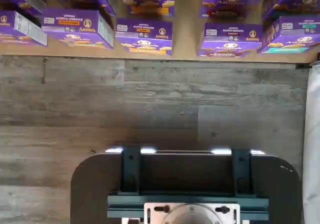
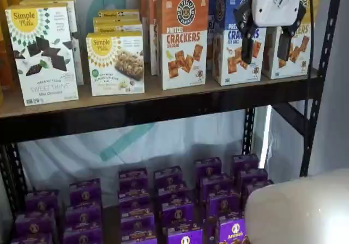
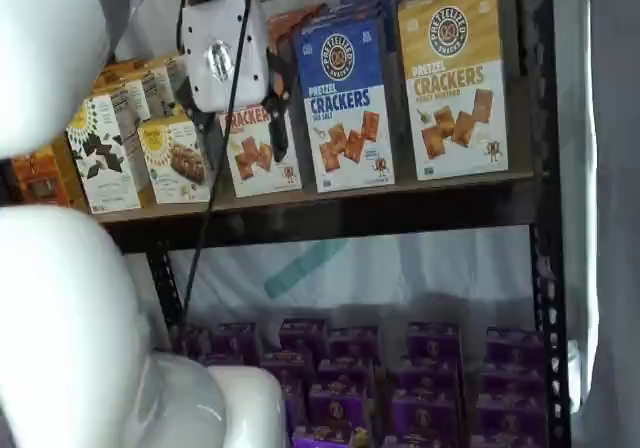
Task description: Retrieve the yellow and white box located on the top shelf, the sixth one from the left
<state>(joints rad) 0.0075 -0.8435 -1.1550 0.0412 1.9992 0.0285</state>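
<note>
The yellow and white box (image 3: 452,83) stands at the right end of the top shelf (image 3: 400,196), yellow above with a round dark logo, white below with crackers. In a shelf view it (image 2: 301,50) is partly hidden behind my gripper. The gripper (image 2: 265,48) has a white body and two black fingers with a plain gap between them, open and empty. It hangs in front of the shelf (image 2: 163,99) at box height, apart from the boxes. In a shelf view the gripper (image 3: 237,123) lies well left of the box. The wrist view shows neither.
A blue-topped Crackers carton (image 3: 345,98) and an orange-topped one (image 2: 182,45) stand left of the box. Simple Mills boxes (image 2: 43,53) are further left. Purple boxes (image 2: 174,206) fill the lower level and show in the wrist view (image 1: 145,36). A black upright (image 2: 322,75) is close on the right.
</note>
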